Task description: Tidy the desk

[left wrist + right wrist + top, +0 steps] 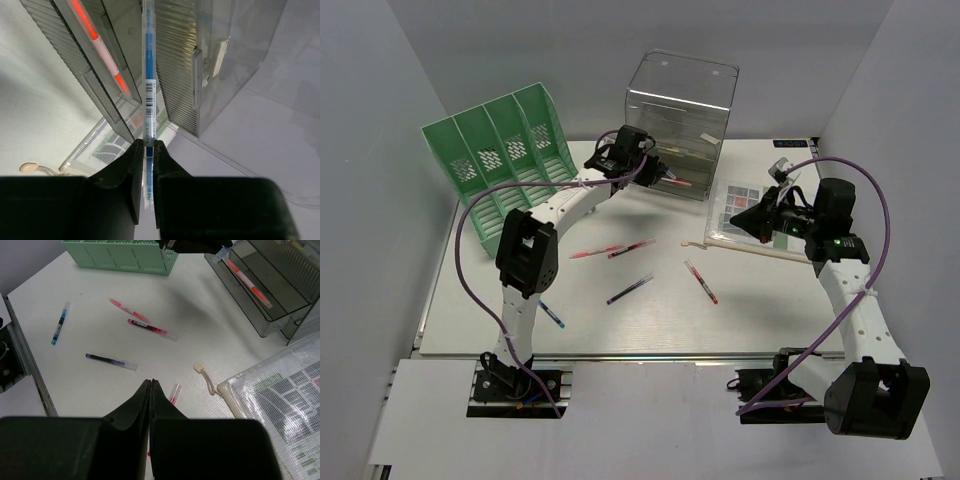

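Note:
The white desk (pixel 650 325) holds several loose pens: pink (pixel 595 251), dark red (pixel 632 248), purple (pixel 630 289), red (pixel 701 282) and teal (pixel 551 314). My left gripper (pixel 660 172) is shut on a blue pen (pixel 149 75) and holds it at the open drawer of the clear plastic box (pixel 680 95); its jaws (pixel 148 145) pinch the pen's lower end. An orange-red pen (pixel 97 42) lies in that drawer. My right gripper (pixel 735 220) is shut and empty above the desk (pixel 75 375), its tips (pixel 151 382) behind the red pen (pixel 173 392).
A green slotted file rack (pixel 505 150) stands at the back left. A clear mesh pouch (pixel 760 210) with a cord pull (pixel 200 368) lies at the right under my right arm. A silver rail (pixel 620 358) runs along the near edge. Grey walls enclose the desk.

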